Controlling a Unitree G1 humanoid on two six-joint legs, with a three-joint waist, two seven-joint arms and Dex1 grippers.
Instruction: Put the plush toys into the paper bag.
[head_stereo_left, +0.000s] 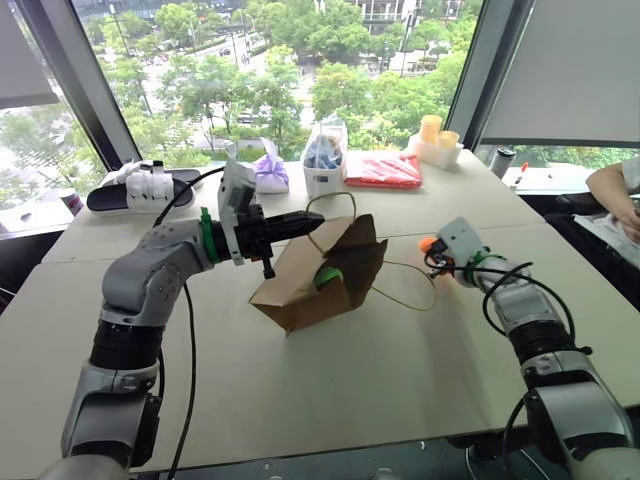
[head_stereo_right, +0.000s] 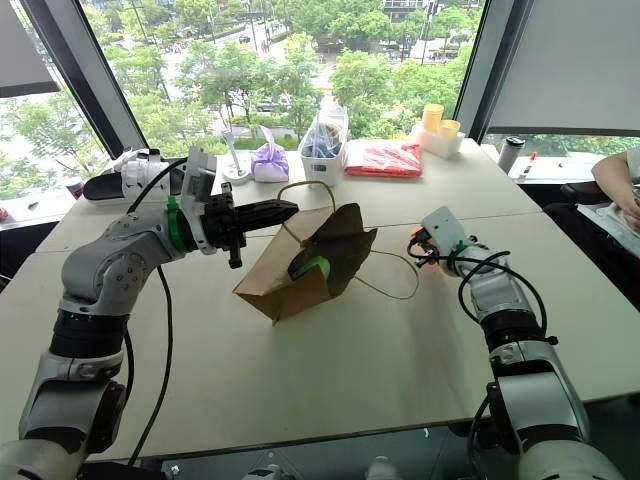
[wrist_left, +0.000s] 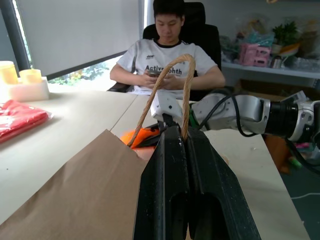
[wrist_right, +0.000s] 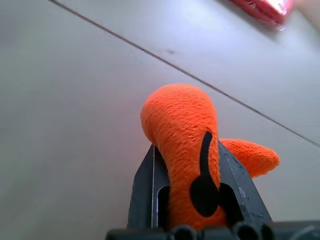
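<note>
Pale beige tabletop (head_stereo_left: 330, 390) under a wide window onto green trees, a seam running across the middle.

Near centre, brown paper bag (head_stereo_left: 318, 268) tipped on its side, mouth turned toward the right arm, one loop handle (head_stereo_left: 408, 288) trailing flat on the table. Inside the mouth, lime green plush toy (head_stereo_left: 327, 276), partly hidden by the paper edge. Other handle (wrist_left: 172, 85) lifted and pinched between the closed fingers of the left gripper (head_stereo_left: 312, 224), reaching in level from the left and keeping that side of the bag raised.

To the right of the bag and apart from it, right gripper (head_stereo_left: 432, 252) closed around the orange plush toy (wrist_right: 182, 135); in the right wrist view, toy squeezed between both fingers, a rounded lobe bulging past the tips and a smaller limb sticking out sideways. Whether the toy still rests on the table or hangs just clear of it, hard to judge.

Farther back along the window edge: white device (head_stereo_left: 150, 185) on a dark pad at left, purple tied pouch (head_stereo_left: 270, 172), clear plastic bag with blue contents (head_stereo_left: 324, 155) upright in a white tub, flat red packet (head_stereo_left: 383, 169), pale yellow cylinders (head_stereo_left: 438, 132) on a white block, dark cup (head_stereo_left: 502, 160). At the far right, seated person (wrist_left: 165, 55) in a white shirt
</note>
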